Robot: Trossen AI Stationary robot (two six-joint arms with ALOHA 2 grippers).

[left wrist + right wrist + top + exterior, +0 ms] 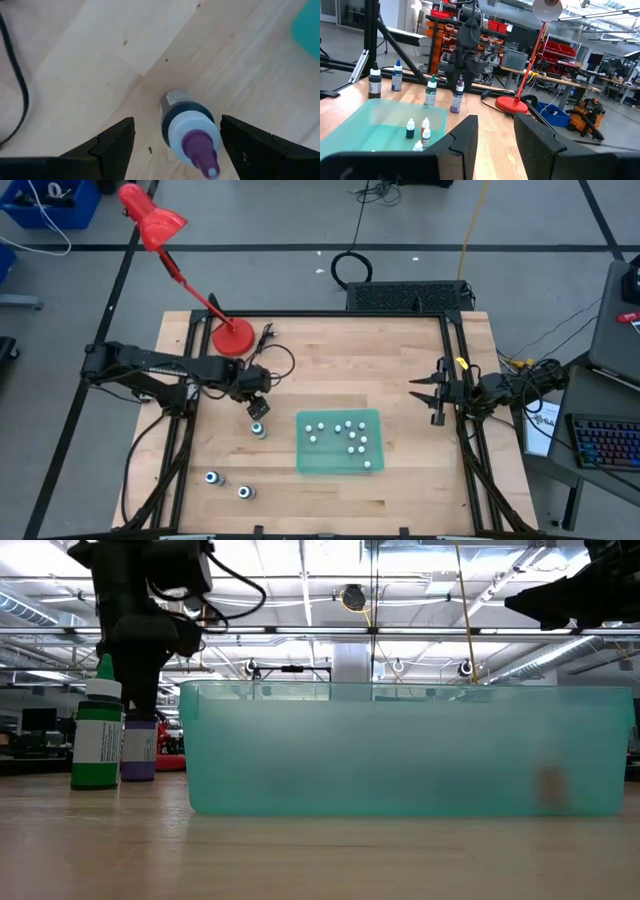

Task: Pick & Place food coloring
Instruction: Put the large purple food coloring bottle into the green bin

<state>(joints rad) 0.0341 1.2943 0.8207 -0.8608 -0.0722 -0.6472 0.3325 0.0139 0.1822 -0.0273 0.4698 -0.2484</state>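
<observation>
While upright, purple-tipped food coloring bottle, white collar, dark body

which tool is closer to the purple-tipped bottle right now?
Left. The left tool hovers directly over the purple-tipped bottle, open fingers on either side of it. The right tool waits at the table's far right edge, beyond the teal bin.

Left hand: above a bottle left of the tray
Tray: teal, holding small bottles
Right hand: desk's right edge
</observation>
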